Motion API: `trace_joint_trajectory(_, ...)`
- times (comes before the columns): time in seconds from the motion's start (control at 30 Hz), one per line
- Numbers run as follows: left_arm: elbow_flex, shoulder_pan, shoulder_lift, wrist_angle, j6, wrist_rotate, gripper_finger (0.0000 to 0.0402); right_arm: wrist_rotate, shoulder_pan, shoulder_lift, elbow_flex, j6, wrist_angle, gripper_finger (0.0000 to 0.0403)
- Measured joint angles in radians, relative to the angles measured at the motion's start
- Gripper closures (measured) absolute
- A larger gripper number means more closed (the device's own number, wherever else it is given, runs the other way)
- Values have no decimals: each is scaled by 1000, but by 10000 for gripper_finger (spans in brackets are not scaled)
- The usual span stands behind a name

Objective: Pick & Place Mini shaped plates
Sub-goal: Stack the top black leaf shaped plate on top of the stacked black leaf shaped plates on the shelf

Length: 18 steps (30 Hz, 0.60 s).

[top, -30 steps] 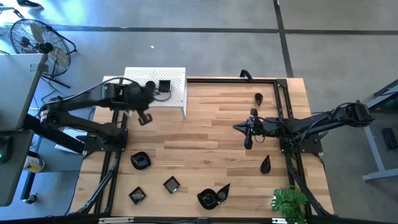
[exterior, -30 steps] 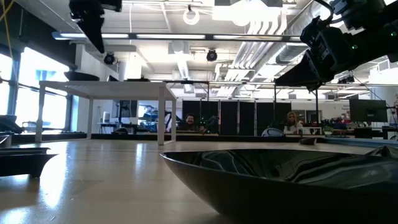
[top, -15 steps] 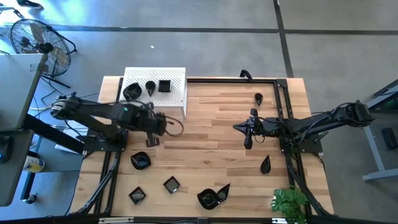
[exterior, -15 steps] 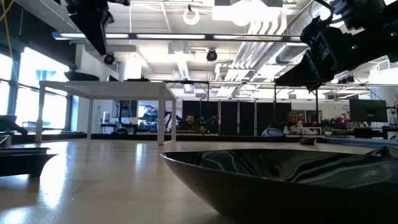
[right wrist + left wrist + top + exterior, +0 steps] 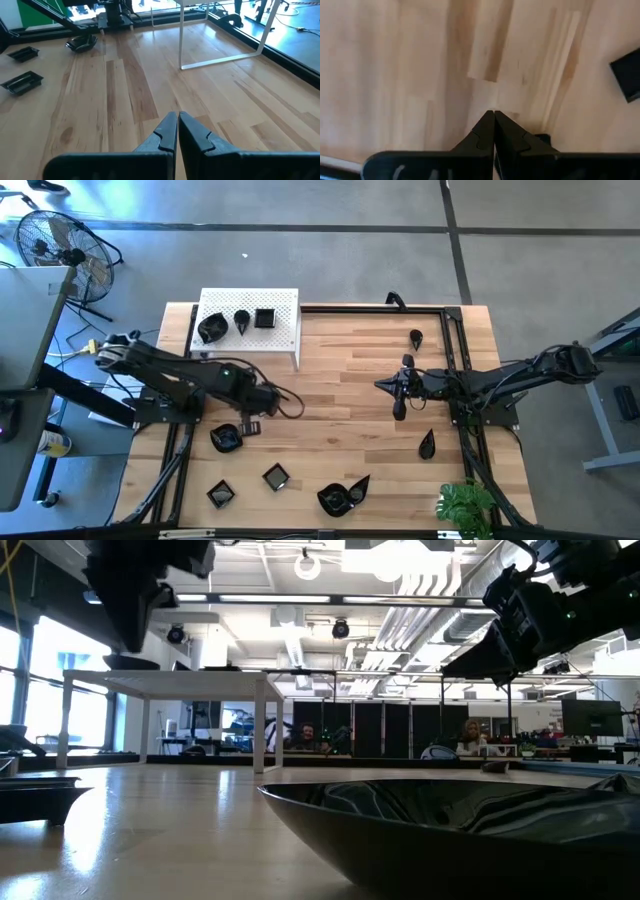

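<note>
Wood planks made up the table (image 5: 340, 400) under me, with grey floor around it and a lit hall with ceiling pipes beyond. At its far left corner stood one white perforated stand (image 5: 250, 322), and I counted three mini shaped plates on top: a wavy one (image 5: 211, 329), a teardrop (image 5: 241, 320) and a square (image 5: 265, 318). On the wood itself lay six more: a rounded dish (image 5: 226, 438) just beside my left gripper (image 5: 250, 424), two squares (image 5: 221, 494) (image 5: 275, 476) nearer the front edge, one large leaf-shaped plate (image 5: 343, 496) at the front, and two small teardrops (image 5: 416, 337) (image 5: 427, 444) on the right side. My left gripper hung over bare wood with its fingers pressed together on nothing. My right gripper (image 5: 400, 410) waited mid-table, right of centre, fingers likewise together and empty. One potted plant (image 5: 466, 506) sat at the front right corner
</note>
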Motion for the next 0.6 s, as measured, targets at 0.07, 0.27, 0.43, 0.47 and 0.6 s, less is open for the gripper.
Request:
trace_joint_trajectory(0.07,-15,-5,19,-8,0,38,400,-1,0,0,0,0,-3,396)
trace_joint_trajectory(0.27,-107,-3,32,12,-21,99,366,1,0,1,0,0,-6,396)
trace_joint_trajectory(0.43,-218,-3,33,43,-20,148,306,0,0,1,0,0,-5,396)
trace_joint_trajectory(0.47,-241,-3,33,65,-11,175,296,0,0,1,0,0,-5,396)
trace_joint_trajectory(0.6,-330,-16,33,151,33,254,279,-1,0,1,0,0,-5,396)
